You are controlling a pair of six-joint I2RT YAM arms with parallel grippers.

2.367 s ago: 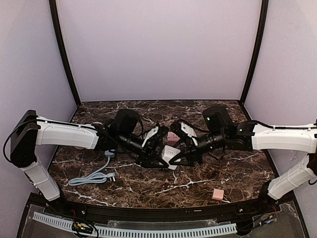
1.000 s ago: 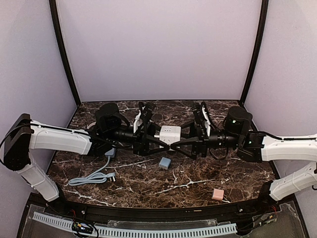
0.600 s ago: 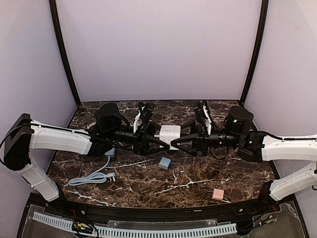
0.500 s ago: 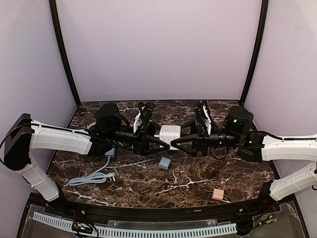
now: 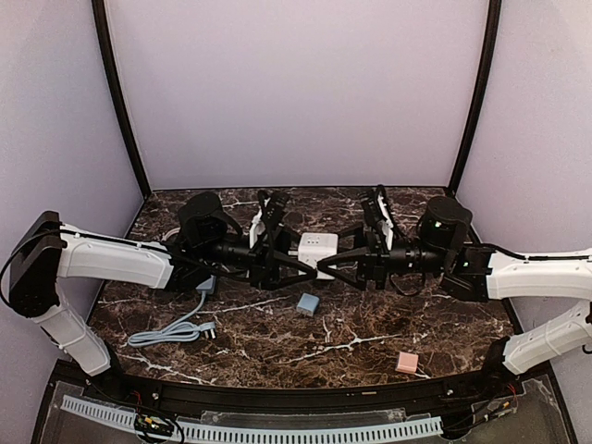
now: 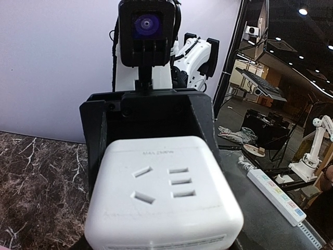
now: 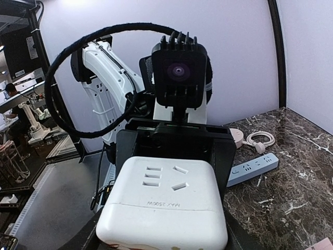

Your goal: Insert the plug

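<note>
- Plug (image 5: 307, 304): one, the white socket cube held between both grippers.
- Other counts: one small blue-grey block lying loose on the table near the middle, two pink blocks, one at the near right and one behind the cube, one grey cable (image 5: 171, 330) with a pronged end at the near left, and one power strip (image 7: 253, 167) on the left side, mostly under the arm in the top view.
- The blue-grey block sits just nearer the camera than the cube and below it. It is apart from both grippers; nothing touches it.
- Left gripper (image 5: 303, 253): jaws spread to the cube's width, clamped on its left end. The right wrist view shows its black jaws flanking the cube on both sides.
- Right gripper (image 5: 335, 253): same hold on the cube's right end, seen from the left wrist view.
- Cube held clear above the table, with socket faces turned toward both wrist cameras.
- Both arms reach low and roughly level from the outer sides toward the centre, grippers facing each other.
</note>
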